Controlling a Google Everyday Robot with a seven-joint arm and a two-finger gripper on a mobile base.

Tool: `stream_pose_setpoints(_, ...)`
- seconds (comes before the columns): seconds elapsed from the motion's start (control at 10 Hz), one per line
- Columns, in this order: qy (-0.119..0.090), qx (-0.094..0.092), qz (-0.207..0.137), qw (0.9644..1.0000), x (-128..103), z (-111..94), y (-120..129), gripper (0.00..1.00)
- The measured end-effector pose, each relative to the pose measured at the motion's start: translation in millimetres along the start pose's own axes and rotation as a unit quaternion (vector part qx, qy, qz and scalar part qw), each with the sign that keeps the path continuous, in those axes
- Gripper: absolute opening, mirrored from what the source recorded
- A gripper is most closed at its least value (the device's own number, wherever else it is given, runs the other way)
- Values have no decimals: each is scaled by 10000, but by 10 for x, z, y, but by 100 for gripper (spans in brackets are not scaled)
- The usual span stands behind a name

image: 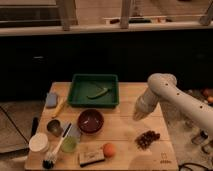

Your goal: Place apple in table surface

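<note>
**Apple sits near the front edge while the arm hangs at the right**

The apple [109,149] is small, round and orange-red. It rests on the surface [127,131], close to the front edge. Nothing is holding it. Just to its left lies a flat tan block [91,156], and the two look like they touch or almost touch.

Behind the apple stands a dark red bowl [90,121]. A green tray [94,90] sits at the back of the surface, with a long green thing [98,93] lying inside it. A bunch of dark grapes [147,139] lies to the right of the apple, near it but apart.

On the left side there is a blue sponge [51,100], a small metal cup [54,127], a white round cup [38,143], a green cup [69,145] and a brush [54,154].

The white arm [175,97] reaches in from the right. Its end effector [138,114] hangs over the right part of the surface, behind the grapes and well apart from the apple. I cannot tell how it is set.
</note>
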Motion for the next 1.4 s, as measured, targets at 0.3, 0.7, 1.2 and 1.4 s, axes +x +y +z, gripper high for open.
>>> stream_pose_setpoints(0.3,16,257,21,9997,-217,-21,-32,42)
stream_pose_setpoints(0.7,28,359,-47,9993,-661,-69,-320,78)
stream_pose_setpoints(1.2,-62,-55,-302,9995,-1093,197,-709,80)
stream_pose_setpoints(1.4,-95,-134,-227,9996,-1241,319,-783,80)
